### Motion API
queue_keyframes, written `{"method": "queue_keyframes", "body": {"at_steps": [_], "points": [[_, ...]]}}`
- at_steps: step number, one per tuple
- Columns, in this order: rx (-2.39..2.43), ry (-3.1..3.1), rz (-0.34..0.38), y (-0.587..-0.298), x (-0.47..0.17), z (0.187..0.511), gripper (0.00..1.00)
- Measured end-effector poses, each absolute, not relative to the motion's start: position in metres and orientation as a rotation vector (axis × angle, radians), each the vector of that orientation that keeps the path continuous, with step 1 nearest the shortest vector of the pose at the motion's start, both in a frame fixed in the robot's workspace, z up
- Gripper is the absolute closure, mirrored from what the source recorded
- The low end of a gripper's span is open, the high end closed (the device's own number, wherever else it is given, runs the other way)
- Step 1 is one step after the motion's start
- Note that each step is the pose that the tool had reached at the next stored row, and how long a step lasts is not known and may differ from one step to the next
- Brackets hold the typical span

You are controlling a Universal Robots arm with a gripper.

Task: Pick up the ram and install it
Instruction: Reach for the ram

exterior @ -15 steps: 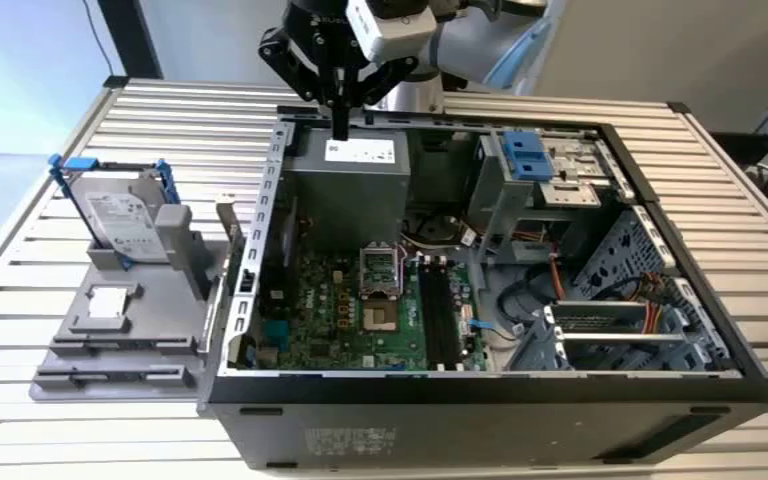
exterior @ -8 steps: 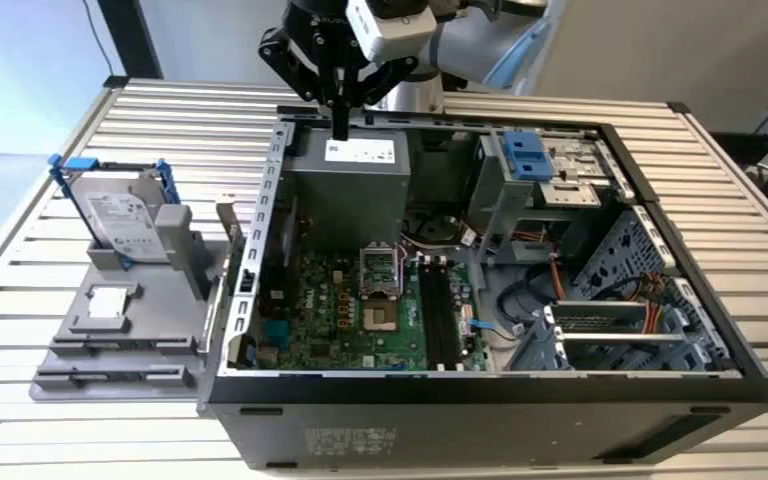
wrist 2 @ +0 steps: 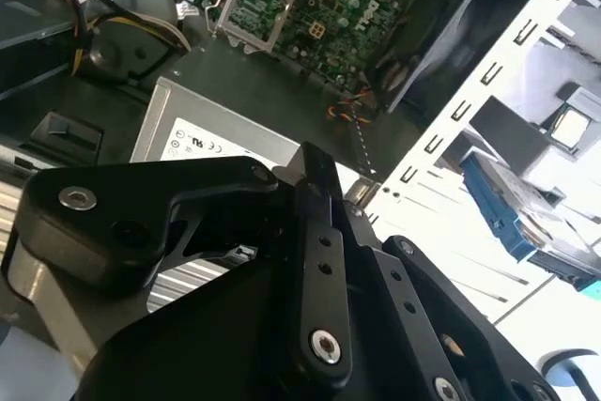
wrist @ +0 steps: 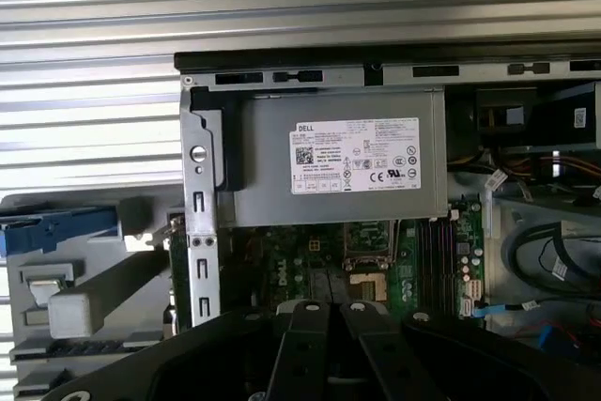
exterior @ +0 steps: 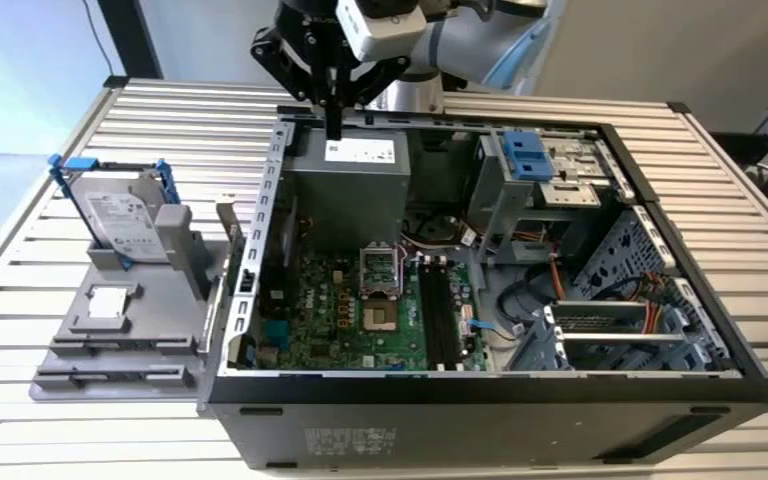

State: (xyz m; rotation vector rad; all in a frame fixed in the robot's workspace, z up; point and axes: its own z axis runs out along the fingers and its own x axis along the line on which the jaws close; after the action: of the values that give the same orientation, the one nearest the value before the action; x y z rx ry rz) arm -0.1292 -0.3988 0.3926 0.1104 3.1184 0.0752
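**Exterior view.** By judgement the work stands at the pick-up step. The ram point(exterior: 229, 235) appears to stand on edge in the grey fixture point(exterior: 117, 345) on the table point(exterior: 744, 230). It sits just outside the left wall of the computer case point(exterior: 491, 420), on the exterior view's left. It shows only as a thin bar, so the identification is not certain. The memory slots point(exterior: 434, 315) on the motherboard point(exterior: 344, 310) look unoccupied. The arm point(exterior: 484, 45) comes in from the far side. The gripper point(exterior: 335, 132) points straight down over the far left corner of the case, above the power supply point(exterior: 351, 185). The jaws are drawn together into one narrow tip with nothing between them. The gripper is well apart from the ram.

**Second wrist view.** The gripper point(wrist 2: 333, 180) hovers over the power supply point(wrist 2: 207, 143) and is clear of it. The jaws lie close against each other and carry nothing. The processor socket point(wrist 2: 246, 7) lies beyond the power supply.

**First wrist view.** The gripper point(wrist: 331, 312) is clenched and empty. A green strip, judged to be the ram point(wrist: 174, 260), runs along the outside of the case wall, next to the fixture. The memory slots point(wrist: 427, 260) lie inside the case, well apart from the strip.

**Requirement for a grasp (judgement).**
- The jaws must be released.
- The gripper must travel toward the exterior view's left, past the case wall.
- The jaw faces must be set parallel to the stick's flat sides, because only its thin upper edge offers a hold.
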Motion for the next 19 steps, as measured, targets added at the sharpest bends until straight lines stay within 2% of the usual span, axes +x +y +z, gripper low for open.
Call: {"method": "queue_keyframes", "body": {"at_steps": [19], "points": [[0.111, 3.118, 0.092, -0.399, -0.194, 0.394, 1.0]]}}
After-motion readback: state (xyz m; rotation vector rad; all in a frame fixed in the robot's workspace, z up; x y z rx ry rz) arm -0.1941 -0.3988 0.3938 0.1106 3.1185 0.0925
